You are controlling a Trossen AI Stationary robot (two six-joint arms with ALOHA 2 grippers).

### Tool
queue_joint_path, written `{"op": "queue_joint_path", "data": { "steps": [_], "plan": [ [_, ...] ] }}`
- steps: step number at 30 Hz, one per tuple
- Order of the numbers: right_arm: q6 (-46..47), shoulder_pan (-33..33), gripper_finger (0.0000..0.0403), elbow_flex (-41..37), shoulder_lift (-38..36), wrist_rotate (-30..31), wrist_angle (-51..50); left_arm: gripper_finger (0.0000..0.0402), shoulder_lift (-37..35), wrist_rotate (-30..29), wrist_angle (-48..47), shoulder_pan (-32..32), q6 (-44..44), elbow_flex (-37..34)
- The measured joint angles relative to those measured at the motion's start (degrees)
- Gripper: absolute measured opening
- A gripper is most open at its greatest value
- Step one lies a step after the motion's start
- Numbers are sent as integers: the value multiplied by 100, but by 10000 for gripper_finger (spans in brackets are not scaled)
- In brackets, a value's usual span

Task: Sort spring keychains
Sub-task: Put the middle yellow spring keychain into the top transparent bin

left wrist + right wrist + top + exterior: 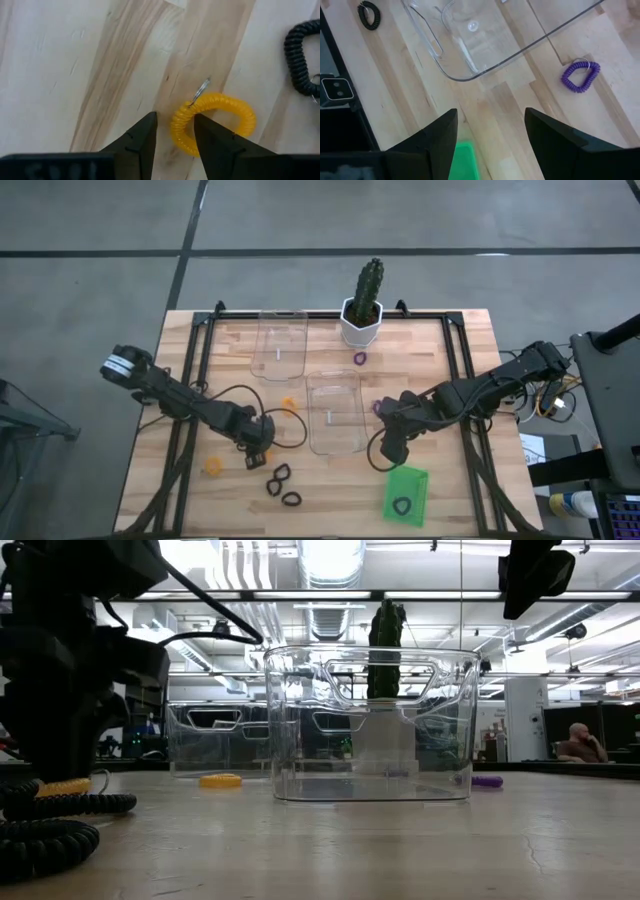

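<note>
A: Keychains, where do they lie, from the left side?

B: One orange keychain (213, 467) lies near the front left edge of the table (470, 350). The left gripper (174, 131) is low beside it, over a yellow-orange keychain (214, 122). Its two fingers are apart, with one side of the coil between them, not clamped.

A: And next to it?

B: Three black keychains (280, 475) lie just right of that gripper. Another orange one (289, 403) is beside the left clear tray (281, 346). The second clear tray (335, 412) stands in the middle.

A: The purple ones?

B: One purple keychain (359, 358) lies in front of the cactus pot (361, 323). Another purple keychain (580, 76) is just right of the middle tray.

A: The right arm?

B: The right gripper (491, 134) hovers near the middle tray's front right corner, fingers wide apart and holding nothing. Below it sits the green tray (411, 479) with one black keychain (402, 505) inside.
</note>
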Motion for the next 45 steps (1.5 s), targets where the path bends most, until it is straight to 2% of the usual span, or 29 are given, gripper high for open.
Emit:
{"op": "queue_joint_path", "data": {
  "steps": [2, 6, 7, 14, 17, 20, 25, 29, 35, 39, 45],
  "plan": [
    [0, 0, 224, -1, 0, 3, 1, 106, -30, -59, -29, 8, -19, 12],
    [-4, -3, 224, 0, 0, 115, 5, 24, -141, -206, -80, 27, -46, 15],
    [-4, -10, 224, 0, 0, 125, 6, 17, -143, -216, -81, 51, -88, 15],
    [-5, -76, 224, 0, 0, 202, 14, 6, -284, -268, -234, 122, -345, 284],
    [34, -76, 224, 0, 0, 256, 14, 5, -461, -404, -811, 143, -252, 654],
    [94, -74, 224, 0, 0, 272, 16, 3, -724, -701, -1536, 198, -4, 1156],
    [187, -74, 224, 0, 0, 363, 19, 1, -1154, -1691, -2619, 552, 734, 1974],
    [325, -74, 224, 0, 0, 422, 36, 1, -1427, -2301, -2992, 1274, 1445, 2335],
    [554, -74, 224, 0, 0, 424, 178, 2, -1541, -2331, -2950, 2939, 2610, 2415],
    [682, -70, 224, 0, 0, 424, 201, 3, -1418, -2177, -2768, 4061, 3296, 2439],
    [996, -150, 224, -43, 0, 538, 185, 4, -1001, -1207, -2255, 5375, 3503, 2372]
  ]
}}
